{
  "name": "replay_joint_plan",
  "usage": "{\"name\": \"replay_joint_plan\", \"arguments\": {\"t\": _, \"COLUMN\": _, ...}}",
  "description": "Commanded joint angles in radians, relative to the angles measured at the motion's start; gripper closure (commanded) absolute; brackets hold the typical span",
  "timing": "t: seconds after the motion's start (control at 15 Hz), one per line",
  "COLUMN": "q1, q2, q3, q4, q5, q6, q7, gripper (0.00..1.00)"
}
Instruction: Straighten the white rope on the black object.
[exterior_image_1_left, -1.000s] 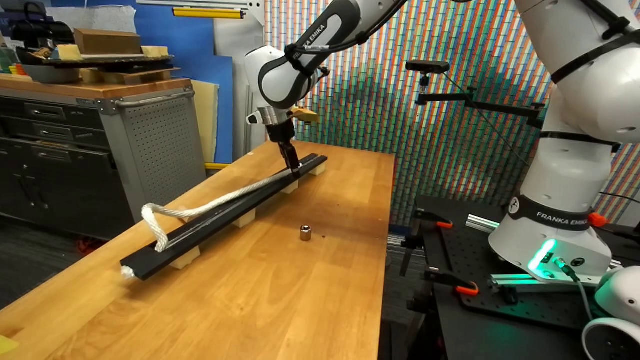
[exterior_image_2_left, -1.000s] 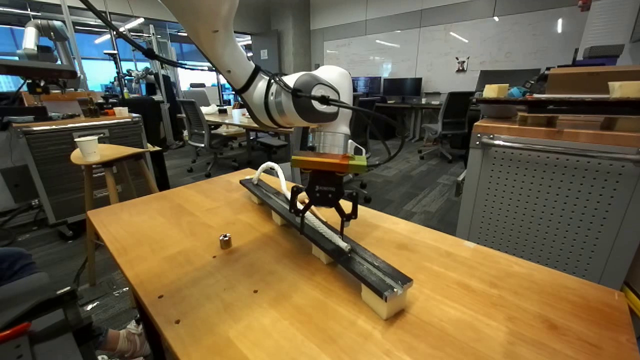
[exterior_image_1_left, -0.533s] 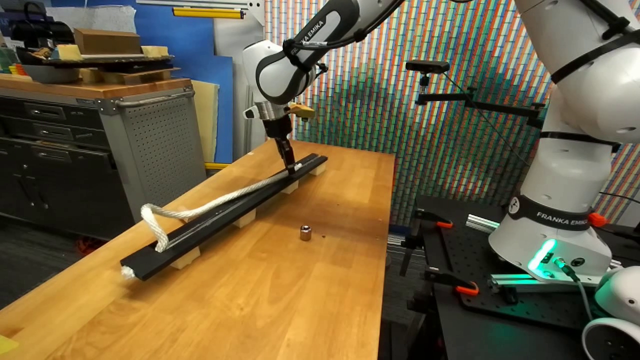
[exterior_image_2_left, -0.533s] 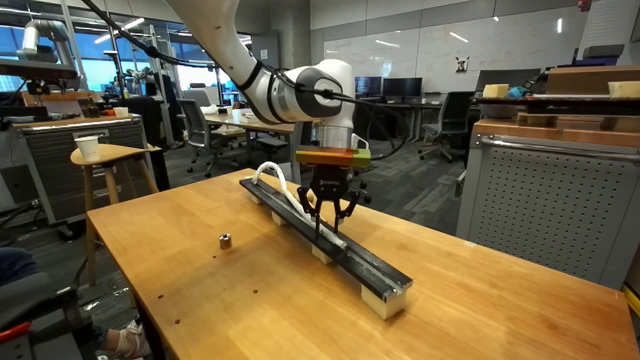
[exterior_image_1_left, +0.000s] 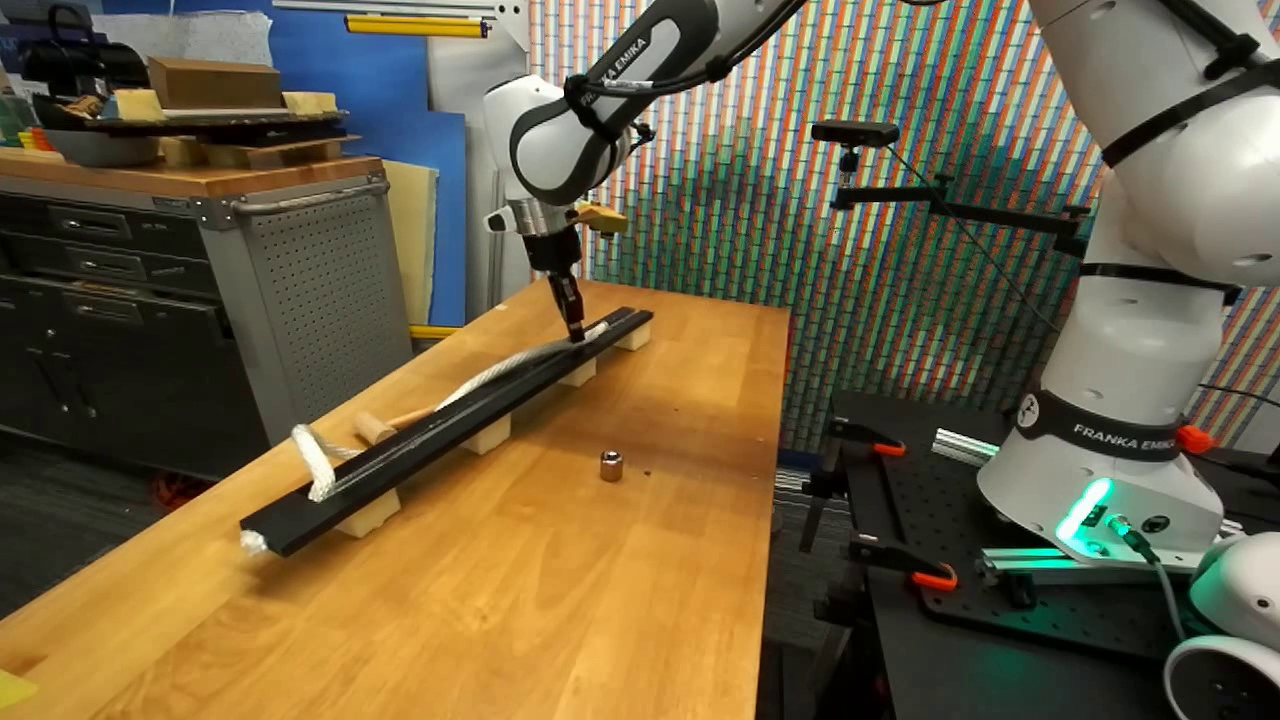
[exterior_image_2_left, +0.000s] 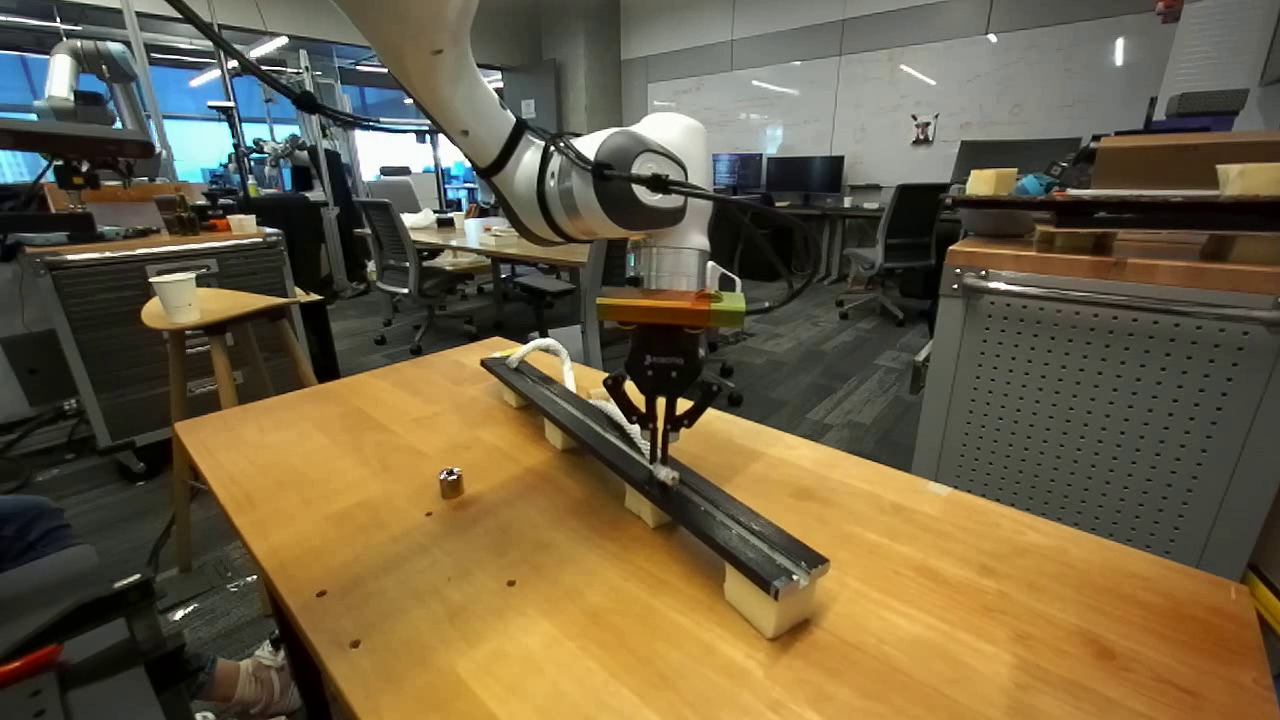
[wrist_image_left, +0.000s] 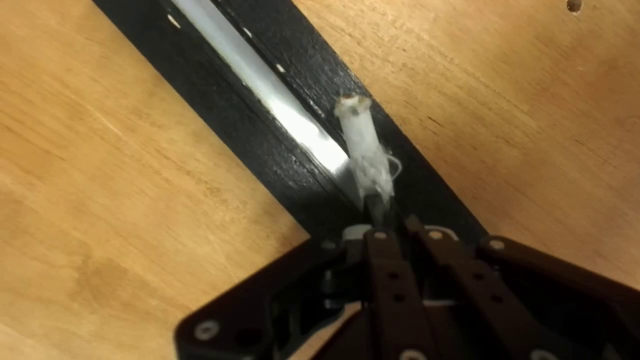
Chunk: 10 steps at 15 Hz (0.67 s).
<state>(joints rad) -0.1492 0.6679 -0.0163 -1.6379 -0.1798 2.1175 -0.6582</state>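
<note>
Desk (exterior_image_2_left: 400, 540) carried the black object (exterior_image_1_left: 470, 425); the white rope (exterior_image_1_left: 495, 372) lay partly along it, looping off one side; the end effector (exterior_image_2_left: 660, 458), jaws nearly together, pinched the rope near one end; a metal cylinder (exterior_image_1_left: 611, 467) stood apart.

Wht rope (wrist_image_left: 362, 142), tan-brown at the tip. Blk bar (exterior_image_1_left: 455, 430) w/ silvery-gry groove (wrist_image_left: 280, 100) & a few pale flecks; cream blocks (exterior_image_2_left: 770, 605). Gripper (exterior_image_2_left: 660, 462) blk. Arm (exterior_image_2_left: 570, 195) wht w/ dk-gry panels, blk straps. Wrist box (exterior_image_2_left: 670, 308) orange/yellow-grn. Table (exterior_image_1_left: 600, 580) honey-brown, grain showing. Metal piece (exterior_image_2_left: 451, 483) silver. Wall (exterior_image_1_left: 690, 180): vert. stripes, red/grn/blue/wht. Base light (exterior_image_1_left: 1084, 508) grn. Cabinet (exterior_image_1_left: 325, 280): blk drawers, gry side w/ dot grid.
</note>
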Motion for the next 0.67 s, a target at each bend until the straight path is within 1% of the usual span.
{"name": "replay_joint_plan", "arguments": {"t": 0.0, "q1": -0.01, "q2": 0.005, "q3": -0.011, "q4": 0.01, "q5": -0.036, "q6": 0.039, "q7": -0.008, "gripper": 0.96}}
{"name": "replay_joint_plan", "arguments": {"t": 0.6, "q1": -0.066, "q2": -0.053, "q3": -0.019, "q4": -0.041, "q5": -0.039, "q6": 0.086, "q7": -0.093, "gripper": 0.96}}
